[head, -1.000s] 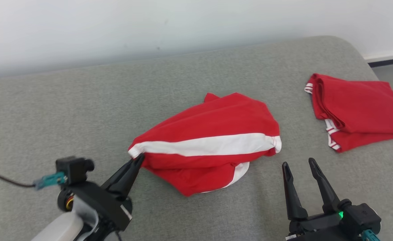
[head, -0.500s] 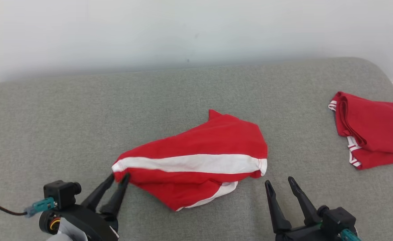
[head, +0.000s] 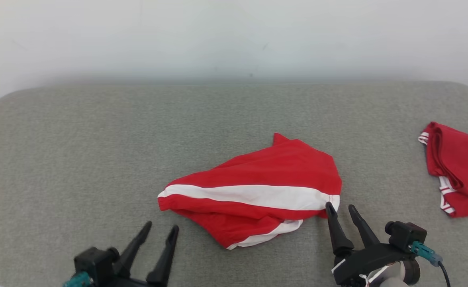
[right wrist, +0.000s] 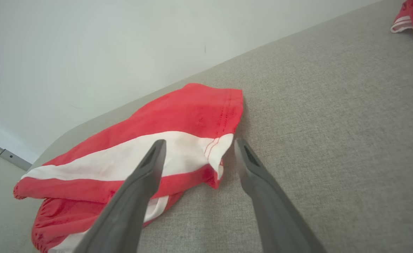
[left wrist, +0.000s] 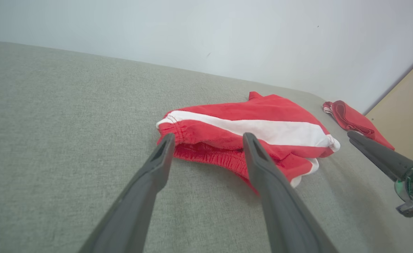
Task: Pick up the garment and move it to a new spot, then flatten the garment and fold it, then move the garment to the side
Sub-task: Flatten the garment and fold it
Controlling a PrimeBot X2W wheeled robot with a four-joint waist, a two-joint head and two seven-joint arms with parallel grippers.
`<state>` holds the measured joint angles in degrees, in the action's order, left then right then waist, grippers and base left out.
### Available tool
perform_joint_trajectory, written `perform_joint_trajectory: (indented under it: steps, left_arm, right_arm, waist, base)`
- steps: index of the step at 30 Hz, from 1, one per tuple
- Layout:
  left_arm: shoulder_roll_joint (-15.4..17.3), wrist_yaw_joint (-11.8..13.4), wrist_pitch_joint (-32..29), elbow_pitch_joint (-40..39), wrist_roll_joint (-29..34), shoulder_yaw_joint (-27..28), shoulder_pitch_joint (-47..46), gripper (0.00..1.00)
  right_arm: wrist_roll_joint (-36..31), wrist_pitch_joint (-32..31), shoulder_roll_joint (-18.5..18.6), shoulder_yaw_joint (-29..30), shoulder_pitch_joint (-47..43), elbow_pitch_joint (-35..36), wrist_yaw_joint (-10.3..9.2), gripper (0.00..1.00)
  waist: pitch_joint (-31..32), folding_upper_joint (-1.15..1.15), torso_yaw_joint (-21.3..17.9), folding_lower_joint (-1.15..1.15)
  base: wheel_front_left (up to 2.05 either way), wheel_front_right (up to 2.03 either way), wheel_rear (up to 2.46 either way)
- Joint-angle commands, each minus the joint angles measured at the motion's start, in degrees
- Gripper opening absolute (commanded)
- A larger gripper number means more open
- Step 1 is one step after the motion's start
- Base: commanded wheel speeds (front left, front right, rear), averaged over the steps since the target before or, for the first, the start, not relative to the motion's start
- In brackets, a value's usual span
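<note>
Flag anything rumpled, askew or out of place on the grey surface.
The red garment with the white stripe lies bunched and skewed at centre, a lower layer poking out beneath it, not flattened. The other red garment at the right edge is folded; nothing else stands out.

Head overhead, wrists low, garment (head: pixel 257 187) shared

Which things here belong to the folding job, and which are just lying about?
In the job: crumpled red garment with white stripe, left gripper, right gripper, both open.
Lying about: folded red garment at the right edge.
</note>
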<state>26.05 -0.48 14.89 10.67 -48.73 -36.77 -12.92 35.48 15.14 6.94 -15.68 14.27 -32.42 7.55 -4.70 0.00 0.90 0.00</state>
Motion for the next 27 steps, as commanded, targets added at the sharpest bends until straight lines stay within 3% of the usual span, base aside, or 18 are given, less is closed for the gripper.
perform_joint_trajectory:
  steps: [1, 12, 14, 15, 16, 18, 21, 27]
  left_arm:
    - [-0.95, 0.15, 0.32, -1.12, 1.52, 0.48, 1.9, 1.0]
    - [-5.23, 2.34, 0.27, -7.46, 9.04, 4.31, 7.77, 1.0]
    - [-5.65, 2.87, 0.27, -8.29, 10.24, 4.99, 8.57, 1.0]
    - [-5.88, 2.89, 0.27, -8.56, 10.79, 5.18, 8.87, 1.0]
    - [-6.14, 2.89, 0.27, -8.79, 11.21, 5.35, 9.23, 1.0]
    - [-6.47, 2.74, 0.27, -8.95, 11.86, 5.66, 9.52, 1.0]
    - [-6.72, 2.46, 0.28, -9.04, 12.54, 6.16, 9.65, 1.0]
    - [-7.19, 2.05, 0.28, -8.71, 13.22, 7.33, 9.77, 1.0]
  right_arm:
    - [1.74, 0.03, 0.74, -0.26, 0.86, -1.7, -0.16, 1.0]
    - [5.61, 0.03, 1.43, 1.33, 0.9, -5.1, -0.16, 1.0]
    - [6.0, 0.03, 1.45, 1.36, 1.08, -5.35, -0.16, 0.8]
    - [6.15, 0.03, 1.5, 1.38, 1.24, -5.58, -0.16, 0.77]
    - [6.38, 0.03, 1.48, 1.5, 1.39, -5.97, -0.16, 0.53]
    - [6.62, 0.03, 1.5, 1.58, 1.96, -6.58, -0.16, 0.39]
    - [6.4, 0.03, 1.88, 1.8, 2.69, -7.15, -0.16, 0.0]
    - [5.66, 0.03, 3.02, 1.81, 3.06, -6.95, -0.16, 0.0]
  waist:
    - [0.37, 0.0, 1.73, 0.0]
    - [0.57, 0.0, 4.49, 0.0]
    - [0.58, 0.0, 4.7, 0.0]
    - [0.58, 0.0, 4.78, 0.0]
    - [0.57, 0.0, 4.81, 0.0]
    - [0.45, 0.0, 4.88, 0.0]
    - [0.18, 0.0, 4.8, 0.0]
    - [-0.01, 0.0, 4.47, 0.0]
  base:
    - [0.0, 0.0, 0.0]
    - [0.0, 0.0, 0.0]
    - [0.0, 0.0, 0.0]
    - [0.0, 0.0, 0.0]
    - [0.0, 0.0, 0.0]
    - [0.0, 0.0, 0.0]
    - [0.0, 0.0, 0.0]
    - [0.0, 0.0, 0.0]
